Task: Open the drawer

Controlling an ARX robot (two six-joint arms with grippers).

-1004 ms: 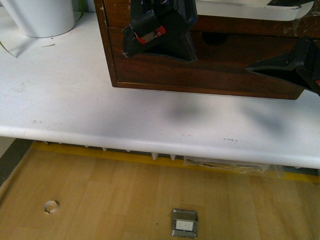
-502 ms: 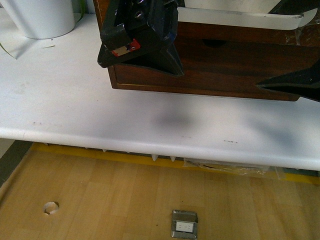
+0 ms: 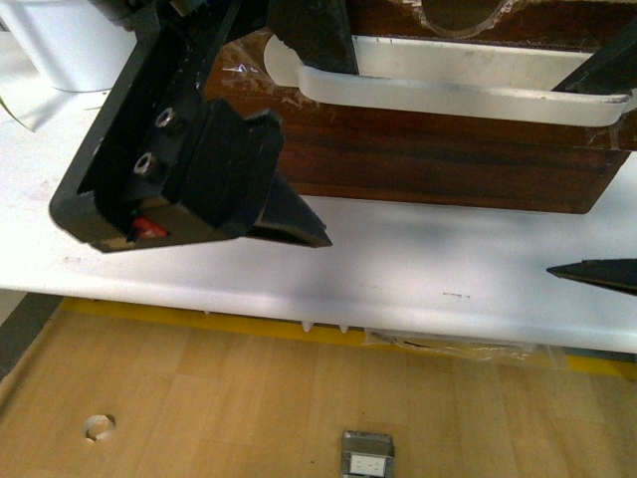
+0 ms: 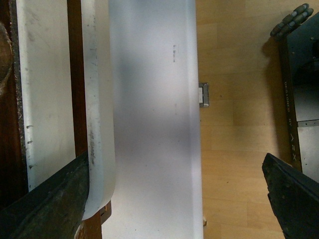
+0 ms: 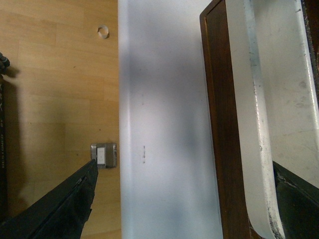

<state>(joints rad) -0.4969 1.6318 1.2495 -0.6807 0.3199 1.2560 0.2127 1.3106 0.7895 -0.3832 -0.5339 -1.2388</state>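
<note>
The dark brown drawer (image 3: 448,164) carries a long white handle (image 3: 448,92) under its semicircular notch (image 3: 463,15). My left gripper (image 3: 318,139) is open at the handle's left end, with one finger (image 3: 314,35) hooked behind the handle and the other (image 3: 289,219) over the table. In the left wrist view the gripper (image 4: 169,199) straddles the handle (image 4: 97,99). My right gripper (image 3: 577,169) is open at the handle's right end. In the right wrist view the gripper (image 5: 179,209) straddles the handle (image 5: 254,124) and the drawer front (image 5: 219,124).
The white table (image 3: 398,269) carries the cabinet, and its front edge runs close below the grippers. A white pot (image 3: 70,45) stands at the far left. The wooden floor below holds a metal outlet box (image 3: 368,456) and a round hole (image 3: 100,426).
The handled drawer front now shows lower and larger, nearer to me. My left gripper has swung down and toward me. The right gripper's lower finger has dropped toward the table edge.
</note>
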